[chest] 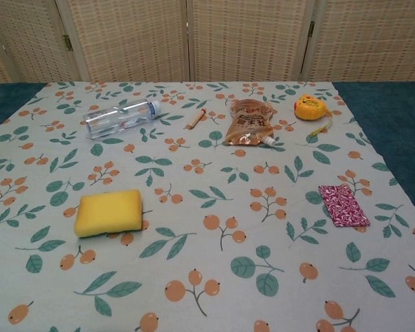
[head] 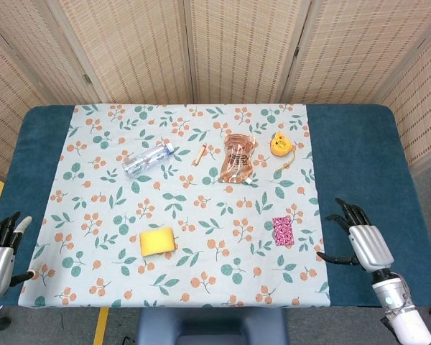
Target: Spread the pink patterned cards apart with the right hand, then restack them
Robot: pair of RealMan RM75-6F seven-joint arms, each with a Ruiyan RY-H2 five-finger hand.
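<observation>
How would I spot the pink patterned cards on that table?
Start at the floral tablecloth and go to its right side, toward the near edge. The pink patterned cards lie there as one small flat stack. Unlike the yellow sponge, they are dark pink with a white squiggly print.

You find no legible text, brand, number or sign anywhere in either view. The brown pouch (chest: 250,122) carries dark printing on its face, and the clear bottle (chest: 120,116) has a pale band near its cap, but both are too small and blurred for you to read. The pink patterned cards (chest: 343,205) and the yellow tape measure (chest: 310,106) show you only pattern and colour, no characters.
</observation>
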